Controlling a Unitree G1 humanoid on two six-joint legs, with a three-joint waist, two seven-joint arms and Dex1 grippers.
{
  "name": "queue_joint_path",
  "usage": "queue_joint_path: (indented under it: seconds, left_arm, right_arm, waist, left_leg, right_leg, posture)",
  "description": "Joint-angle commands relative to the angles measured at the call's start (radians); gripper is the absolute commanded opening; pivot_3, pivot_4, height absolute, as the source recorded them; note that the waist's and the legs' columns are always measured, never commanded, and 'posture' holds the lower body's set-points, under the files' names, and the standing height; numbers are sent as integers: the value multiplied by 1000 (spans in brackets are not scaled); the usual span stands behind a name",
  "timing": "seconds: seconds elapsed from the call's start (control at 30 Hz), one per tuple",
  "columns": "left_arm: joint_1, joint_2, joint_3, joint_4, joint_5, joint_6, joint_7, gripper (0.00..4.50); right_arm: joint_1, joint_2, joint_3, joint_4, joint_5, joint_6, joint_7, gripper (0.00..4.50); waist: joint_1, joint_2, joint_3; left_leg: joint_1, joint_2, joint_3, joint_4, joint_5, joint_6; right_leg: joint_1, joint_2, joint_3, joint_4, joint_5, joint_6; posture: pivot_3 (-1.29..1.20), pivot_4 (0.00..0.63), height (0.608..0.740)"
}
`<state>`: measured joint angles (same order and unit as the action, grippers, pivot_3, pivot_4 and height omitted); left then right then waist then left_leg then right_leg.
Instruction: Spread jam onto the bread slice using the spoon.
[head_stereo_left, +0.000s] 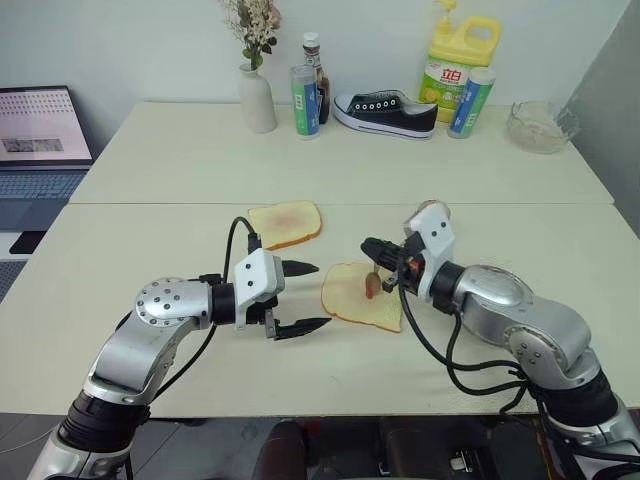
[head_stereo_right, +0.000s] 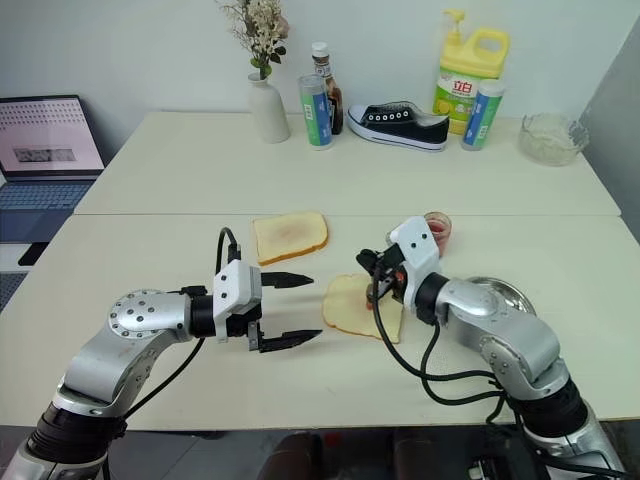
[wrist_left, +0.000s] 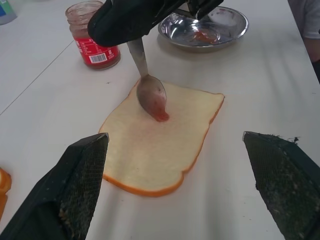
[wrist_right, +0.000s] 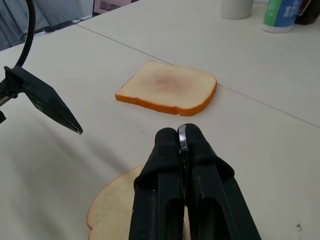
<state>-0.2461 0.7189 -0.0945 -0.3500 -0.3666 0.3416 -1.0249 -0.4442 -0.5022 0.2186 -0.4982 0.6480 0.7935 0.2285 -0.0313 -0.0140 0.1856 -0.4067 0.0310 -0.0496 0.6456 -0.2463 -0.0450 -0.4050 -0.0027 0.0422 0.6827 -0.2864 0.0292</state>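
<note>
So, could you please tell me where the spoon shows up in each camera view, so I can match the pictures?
Left eye view: the spoon in the right gripper, bowl down on the bread slice.
Right eye view: the same, near centre.
Left wrist view: upper centre, its jam-smeared bowl resting on the slice.
Right wrist view: a sliver of handle between the shut fingers.
Shared landmark: the bread slice.

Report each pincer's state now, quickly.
Left pincer: open, holding nothing, beside the bread slice.
Right pincer: shut on the spoon, its bowl touching the bread slice.
</note>
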Motion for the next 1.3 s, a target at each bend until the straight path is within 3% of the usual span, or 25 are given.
queue_joint_path:
  seconds: [0.03,0.5,0.67,0.93,1.3]
  left_arm:
    - [-3,-1,12,-39,-8,-7,6,4500]
    - [-16,21,37,-11,-18,0,2,4500]
    - [-4,15,48,-14,-40,36,19,4500]
    - [-21,7,51,1,-43,50,25,4500]
    - [-66,-1,33,44,-34,36,1,4500]
  right_arm:
    - [-29,13,-15,-18,-31,-18,40,25]
    - [-92,172,-58,55,-40,34,43,25]
    - [-60,297,-182,150,14,119,-68,25]
    - [-20,387,-337,193,78,234,-174,25]
    - [35,366,-430,102,114,305,-225,25]
  waist:
    - [0,0,0]
    - [0,0,0]
    - [0,0,0]
    - [0,0,0]
    - [1,-1,0]
  left_leg:
    - [0,0,0,0,0,0]
    - [0,0,0,0,0,0]
    - [1,0,0,0,0,0]
    - [1,0,0,0,0,0]
    - [3,-1,1,0,0,0]
  right_leg:
    - [0,0,0,0,0,0]
    - [0,0,0,1,0,0]
    - [0,0,0,2,0,0]
    - [0,-1,0,4,0,0]
    - [0,-1,1,6,0,0]
  posture:
    - [0,150,740]
    - [0,150,740]
    - [0,150,740]
    - [0,150,740]
    - [0,150,740]
